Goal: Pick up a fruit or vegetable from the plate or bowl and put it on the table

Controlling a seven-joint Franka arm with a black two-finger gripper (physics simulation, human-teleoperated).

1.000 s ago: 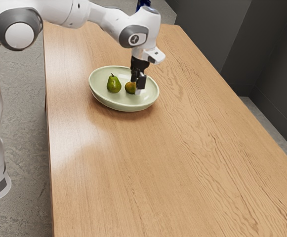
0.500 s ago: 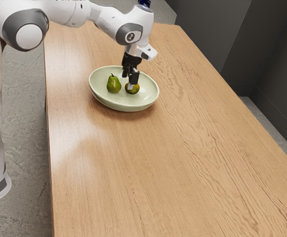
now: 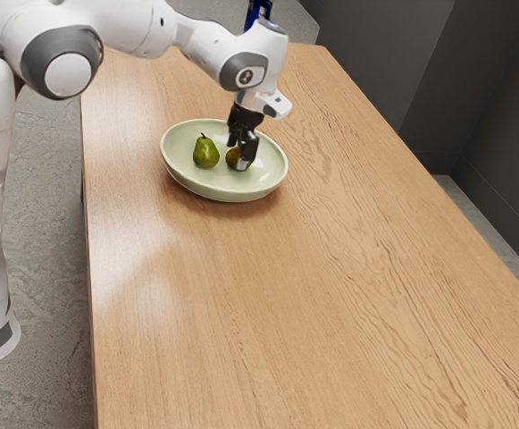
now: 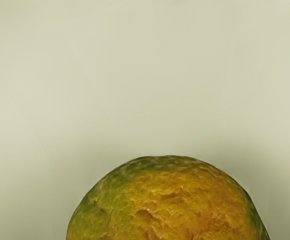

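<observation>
Your black gripper (image 3: 244, 152) reaches down into a shallow, glossy pale-green bowl (image 3: 223, 194) on a light-brown wooden table (image 3: 241, 295), at a round, mottled orange-and-green fruit (image 3: 231, 159). You cannot tell how far open it stands, or whether it has hold of anything. The fruit is inside the bowl, near a green, stemmed pear (image 3: 205, 153).

Okay, so the bench (image 3: 330, 313) is catching a milky glare toward the exterior view's left, while the walls (image 3: 500, 98) are sitting pretty dark at its right. The bowl (image 3: 214, 190) is throwing a soft shadow. In the wrist view, pale, even light is washing the bowl and dim shading is hugging the round fruit (image 4: 169, 202).
</observation>
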